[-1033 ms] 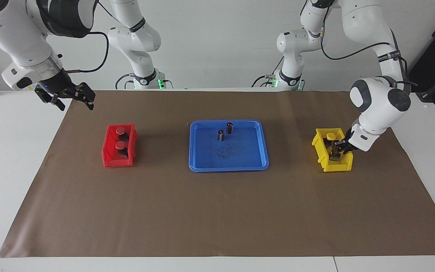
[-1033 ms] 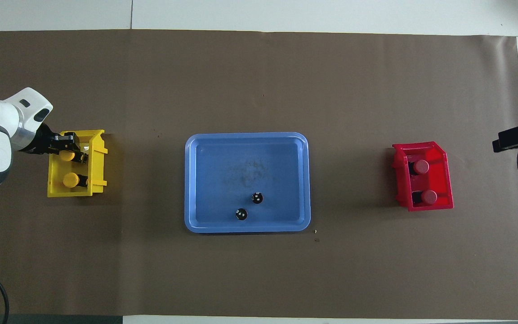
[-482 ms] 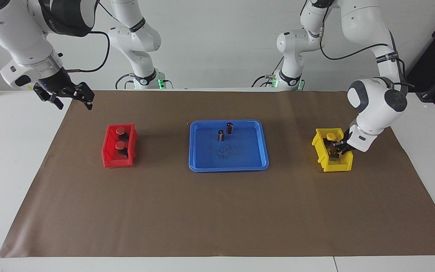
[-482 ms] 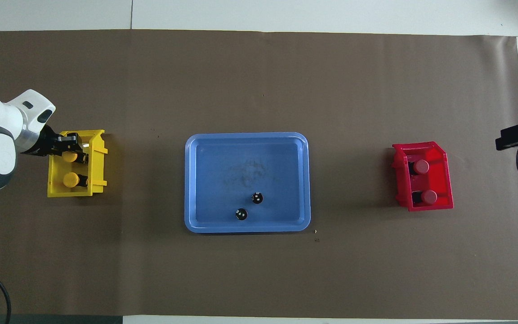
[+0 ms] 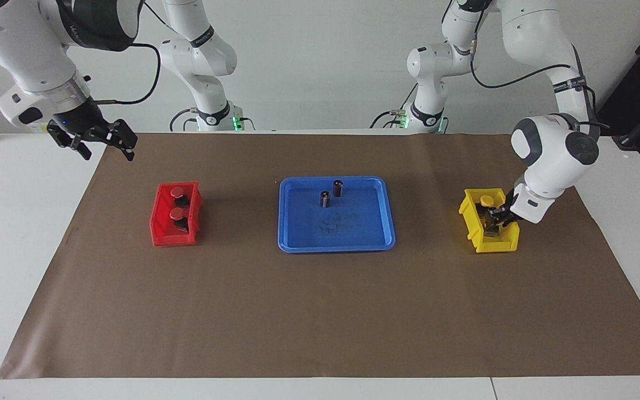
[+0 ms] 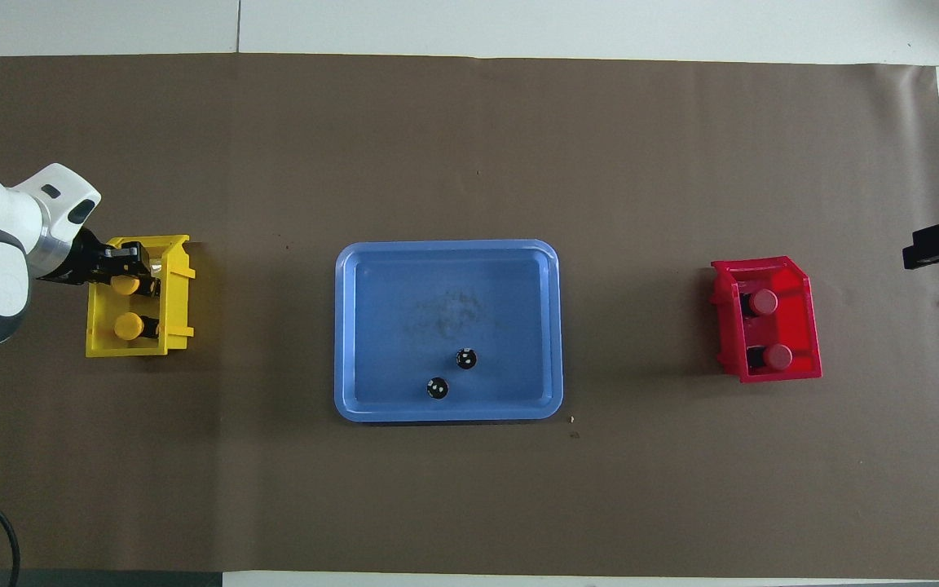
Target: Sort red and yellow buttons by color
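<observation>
Two red buttons (image 5: 176,191) (image 5: 176,213) sit in the red bin (image 5: 156,225) toward the right arm's end; from above they show as red buttons (image 6: 763,302) (image 6: 778,356). Two yellow buttons (image 6: 121,284) (image 6: 128,326) lie in the yellow bin (image 6: 180,293) toward the left arm's end. My left gripper (image 5: 495,218) (image 6: 131,273) reaches down into that yellow bin (image 5: 469,214), around the yellow button farther from the robots, and hides it in the facing view. The other yellow button (image 5: 486,199) shows there. My right gripper (image 5: 106,151) hangs open and holds nothing, above the mat's edge near the red bin.
A blue tray (image 5: 336,244) (image 6: 355,326) lies at the middle of the brown mat. Two dark cylinders (image 5: 338,188) (image 5: 325,199) without coloured caps stand in its part nearer the robots, seen from above as dark cylinders (image 6: 466,358) (image 6: 437,388).
My left wrist has hardly moved while its gripper stays in the yellow bin. The right gripper has drifted a little up and toward the table's end.
</observation>
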### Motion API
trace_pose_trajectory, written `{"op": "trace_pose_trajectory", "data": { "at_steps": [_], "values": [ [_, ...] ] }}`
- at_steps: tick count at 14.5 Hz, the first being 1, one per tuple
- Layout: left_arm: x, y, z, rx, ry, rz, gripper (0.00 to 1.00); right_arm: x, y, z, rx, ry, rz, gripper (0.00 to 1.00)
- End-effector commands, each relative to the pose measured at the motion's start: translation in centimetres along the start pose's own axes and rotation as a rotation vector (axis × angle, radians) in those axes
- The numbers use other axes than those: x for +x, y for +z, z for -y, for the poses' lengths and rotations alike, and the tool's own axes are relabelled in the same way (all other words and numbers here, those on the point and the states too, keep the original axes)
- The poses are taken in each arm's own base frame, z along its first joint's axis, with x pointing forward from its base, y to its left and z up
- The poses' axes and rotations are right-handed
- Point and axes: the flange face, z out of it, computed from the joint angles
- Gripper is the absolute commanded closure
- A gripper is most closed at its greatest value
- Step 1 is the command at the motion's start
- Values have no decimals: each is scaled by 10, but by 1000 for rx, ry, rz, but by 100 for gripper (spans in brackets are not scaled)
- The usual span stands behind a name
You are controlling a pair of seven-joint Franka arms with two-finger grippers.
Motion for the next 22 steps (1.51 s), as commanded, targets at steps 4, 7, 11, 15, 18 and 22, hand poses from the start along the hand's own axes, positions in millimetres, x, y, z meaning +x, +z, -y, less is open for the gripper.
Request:
{"op": "trace_pose_trajectory", "data": {
  "at_steps": [4,7,11,15,18,22],
  "values": [
    [-5,-62,-6,24,-6,33,44,-2,-6,-1,-12,17,-3,0],
    [-7,-92,-10,22,-11,53,32,-2,-6,-1,-12,17,-3,0],
    [-43,-164,-43,28,57,-38,0,-2,-6,-2,-12,19,-3,0],
    [-46,-175,-78,-5,102,-81,0,-3,-6,-3,-11,20,-3,0],
    [-45,-212,-79,-20,51,-27,0,-2,-6,-2,-11,19,-3,0],
    [-63,-240,-65,17,42,-13,0,-3,-6,-3,-10,20,-3,0]
  ]
}}
